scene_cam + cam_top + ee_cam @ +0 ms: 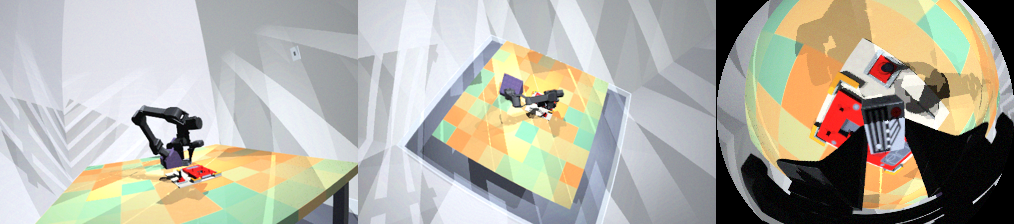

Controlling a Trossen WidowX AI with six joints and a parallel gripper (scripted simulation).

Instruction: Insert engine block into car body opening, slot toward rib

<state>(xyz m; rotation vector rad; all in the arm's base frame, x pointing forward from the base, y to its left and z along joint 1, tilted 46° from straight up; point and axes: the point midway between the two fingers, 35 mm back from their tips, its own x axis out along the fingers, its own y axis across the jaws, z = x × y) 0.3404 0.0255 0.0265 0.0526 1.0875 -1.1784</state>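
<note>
My gripper (pixel 884 125) (pixel 187 160) is shut on the engine block (pixel 885 131), a grey block with dark slots and a round red spot on its top. In the wrist view the block overlaps the edge of the red car body (pixel 833 120) (pixel 192 174); in the exterior view the fingertips are over the car body's far left side, held above it. The car body has yellow corners and lies flat. The block hides part of it, so I cannot tell how the block lines up with the opening and the rib.
A white plate (pixel 853 62) (pixel 180 185) adjoins the car body and carries a small red square part with a black upright knob (pixel 887 67). A purple wedge-shaped block (pixel 512 84) (pixel 172 160) stands near the arm's base. The patchwork table (pixel 542 154) (pixel 197 206) lies under everything.
</note>
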